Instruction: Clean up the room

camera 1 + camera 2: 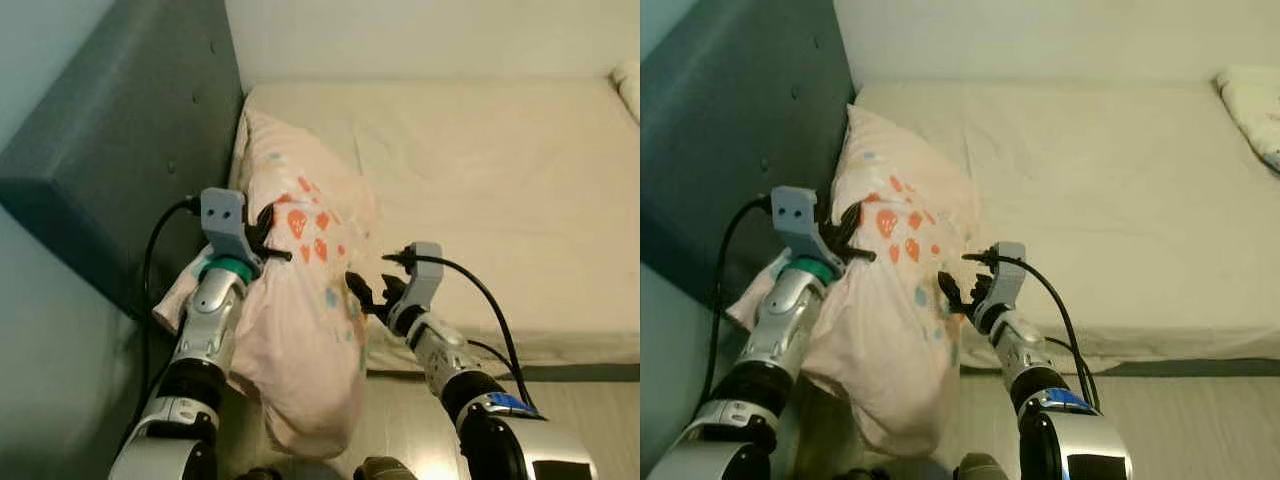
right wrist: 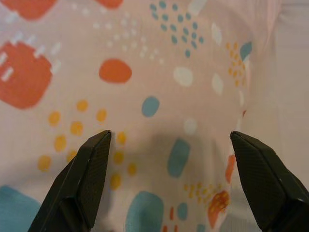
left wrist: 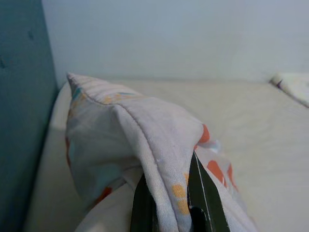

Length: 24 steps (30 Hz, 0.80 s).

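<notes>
While a fold of the pillow [image 1: 300,300] is pinched between the left gripper [image 1: 268,235] fingers, the right gripper [image 1: 368,295] fingers are spread just before its soft, light cloth; the bed [image 1: 480,180] lies beyond.

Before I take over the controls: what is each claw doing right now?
Left claw: shut on a fold of the pink patterned pillow.
Right claw: open, fingers spread just off the pillow's face, holding nothing.
</notes>
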### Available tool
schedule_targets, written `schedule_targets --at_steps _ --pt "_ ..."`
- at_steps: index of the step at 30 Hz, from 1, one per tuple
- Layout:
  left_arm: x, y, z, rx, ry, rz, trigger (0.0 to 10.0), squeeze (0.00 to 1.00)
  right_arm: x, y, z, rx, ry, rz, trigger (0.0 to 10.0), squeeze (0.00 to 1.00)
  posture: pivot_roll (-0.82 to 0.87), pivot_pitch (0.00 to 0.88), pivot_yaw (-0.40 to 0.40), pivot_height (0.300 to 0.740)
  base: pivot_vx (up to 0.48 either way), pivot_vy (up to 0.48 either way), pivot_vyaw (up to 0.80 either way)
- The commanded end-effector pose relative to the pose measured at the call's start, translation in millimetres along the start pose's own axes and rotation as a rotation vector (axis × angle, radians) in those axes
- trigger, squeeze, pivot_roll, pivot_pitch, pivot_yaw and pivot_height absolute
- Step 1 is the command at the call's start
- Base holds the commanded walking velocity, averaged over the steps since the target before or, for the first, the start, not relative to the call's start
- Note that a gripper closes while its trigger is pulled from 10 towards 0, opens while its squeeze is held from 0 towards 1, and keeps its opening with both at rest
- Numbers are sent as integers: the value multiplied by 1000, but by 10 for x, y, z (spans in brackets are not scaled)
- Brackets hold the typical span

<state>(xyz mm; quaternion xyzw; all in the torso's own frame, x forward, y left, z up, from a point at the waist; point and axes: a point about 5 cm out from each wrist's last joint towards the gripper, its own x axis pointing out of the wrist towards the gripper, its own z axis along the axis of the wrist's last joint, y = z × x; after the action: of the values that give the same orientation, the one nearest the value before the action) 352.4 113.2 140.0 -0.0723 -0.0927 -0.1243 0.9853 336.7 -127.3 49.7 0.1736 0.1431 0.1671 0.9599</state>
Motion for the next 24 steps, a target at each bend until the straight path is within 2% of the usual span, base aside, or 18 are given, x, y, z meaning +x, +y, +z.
schedule_targets --at_steps 1,13,24 --pt "71 -54 197 -27 -86 -7 10000 0 -24 -2 -74 4 25 6 10000 0 -121 44 86 740 356 0 0" --pt "46 -3 235 -48 -85 8 10000 0 -22 1 -65 0 25 14 10000 0 -120 47 83 740 373 0 0" --pt "30 -181 154 -82 -51 -34 10000 0 -16 15 -65 -8 28 24 10000 0 -121 40 82 740 390 0 0"
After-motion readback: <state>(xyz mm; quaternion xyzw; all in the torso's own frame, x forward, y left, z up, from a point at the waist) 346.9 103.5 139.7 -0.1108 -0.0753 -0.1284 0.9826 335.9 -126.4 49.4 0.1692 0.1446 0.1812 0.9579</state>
